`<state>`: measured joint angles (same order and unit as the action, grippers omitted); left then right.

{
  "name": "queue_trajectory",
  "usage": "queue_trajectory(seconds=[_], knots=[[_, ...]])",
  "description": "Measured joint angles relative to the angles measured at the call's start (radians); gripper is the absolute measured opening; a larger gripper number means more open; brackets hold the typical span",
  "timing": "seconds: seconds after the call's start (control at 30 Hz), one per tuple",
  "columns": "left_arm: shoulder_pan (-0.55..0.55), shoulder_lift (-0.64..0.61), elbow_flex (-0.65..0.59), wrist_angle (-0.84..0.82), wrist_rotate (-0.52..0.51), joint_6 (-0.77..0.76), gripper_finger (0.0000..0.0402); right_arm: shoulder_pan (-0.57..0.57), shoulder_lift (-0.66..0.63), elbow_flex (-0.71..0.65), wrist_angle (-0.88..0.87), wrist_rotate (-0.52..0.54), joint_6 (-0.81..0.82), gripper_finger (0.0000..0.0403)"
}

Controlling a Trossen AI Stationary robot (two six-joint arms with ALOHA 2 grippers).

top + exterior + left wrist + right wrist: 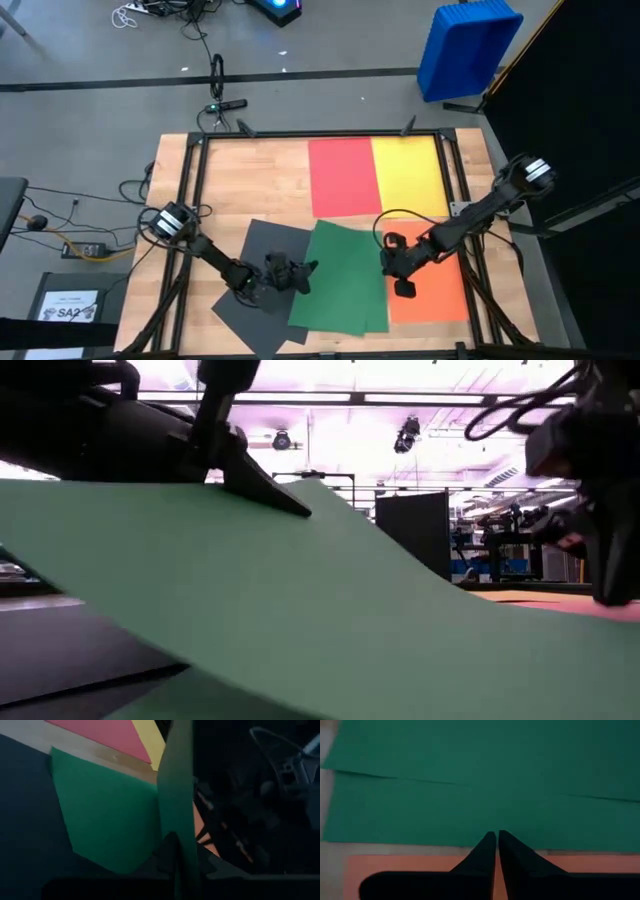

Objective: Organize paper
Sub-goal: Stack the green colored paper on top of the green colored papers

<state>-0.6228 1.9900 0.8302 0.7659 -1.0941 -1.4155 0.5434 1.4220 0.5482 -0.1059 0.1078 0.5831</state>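
**A:** Start near. Where do your grippers stand?

**B:** Your left gripper (300,272) sits near the middle of the table, clamped on the left edge of a green sheet (345,270). In the left wrist view that sheet (176,795) stands on edge between the closed fingers, and from table height it billows up in one long curve. Your right gripper (403,284) is to the right, fingers pressed together with nothing between them, tips down on the orange sheet (440,285) just beside the green edge.

**A:** So how will the paper handle?

**B:** Light and limp, I'd judge. It sags from a single pinch, so expect it to flop and drag. It probably creases easily; keep the pinch on a margin or corner, not the middle.

**A:** And the rest?

**B:** A second green sheet (420,815) lies under the lifted one, overlapping the dark grey sheets (262,290) on the left. Flat sheets look hard to pinch; take an overhanging edge.

**A:** Farther off?

**B:** The red sheet (343,177) and yellow sheet (410,175) lie flat, side by side, touching, at the far end of the table (250,180).
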Motion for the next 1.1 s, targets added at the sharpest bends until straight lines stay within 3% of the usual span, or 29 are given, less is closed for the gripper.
queue_trajectory(seconds=[0.3, 0.83, 1.1], knots=[[0.001, 0.001, 0.022, -0.102, -0.057, -0.070, 0.0000, -0.007, 0.125, 0.062, 0.024, -0.011, 0.000, 0.0001], [0.036, 0.001, 0.075, -0.228, -0.030, -0.140, 0.0000, -0.049, 0.120, 0.060, 0.011, -0.019, 0.053, 0.0000], [0.040, 0.001, 0.092, -0.276, 0.030, -0.142, 0.0000, -0.049, 0.115, 0.057, 0.028, -0.023, 0.055, 0.0000]])
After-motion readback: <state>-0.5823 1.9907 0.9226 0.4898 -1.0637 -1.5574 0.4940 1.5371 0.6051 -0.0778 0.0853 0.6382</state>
